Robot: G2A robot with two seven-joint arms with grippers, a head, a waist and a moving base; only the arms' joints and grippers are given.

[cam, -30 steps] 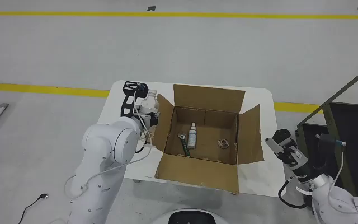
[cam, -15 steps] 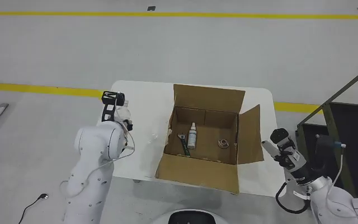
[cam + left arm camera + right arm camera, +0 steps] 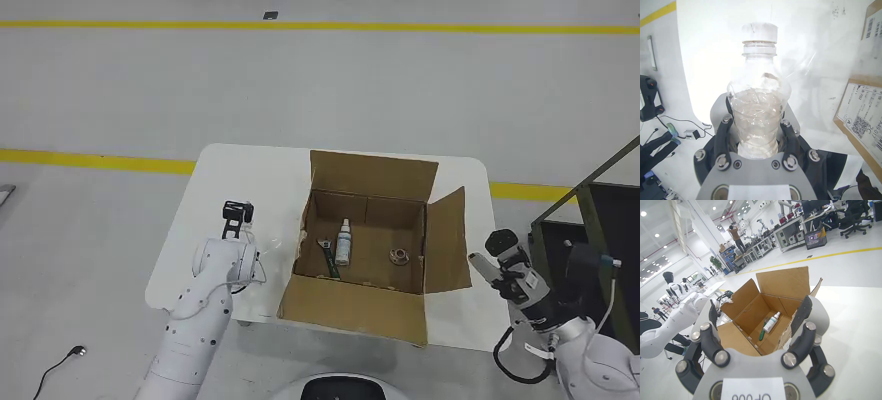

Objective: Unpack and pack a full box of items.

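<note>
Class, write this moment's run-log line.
left tool: shut on clear bottle over table | right tool: open | box: open, spray bottle, wrench inside

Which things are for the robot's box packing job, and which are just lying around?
For the job: brown cardboard box; clear plastic bottle with a white cap, held in the left tool; white spray bottle, green-handled wrench and small brown round thing inside the box.
Just lying about: black boxy device on the floor; black office chairs in the room behind.
</note>
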